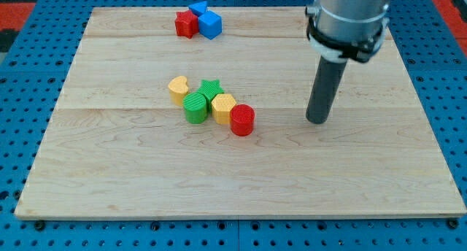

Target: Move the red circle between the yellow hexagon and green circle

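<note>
The red circle [242,120] sits near the board's middle, touching the right side of the yellow hexagon [223,108]. The green circle [195,107] touches the hexagon's left side. A green star [211,89] sits just above those two, and a yellow heart [179,88] lies to the upper left of the green circle. My tip [317,121] rests on the board well to the right of the red circle, with a clear gap between them.
A red star [187,22], a blue cube [210,24] and another blue block [198,8] cluster at the board's top. The wooden board [109,178] lies on a blue pegboard surface [29,39].
</note>
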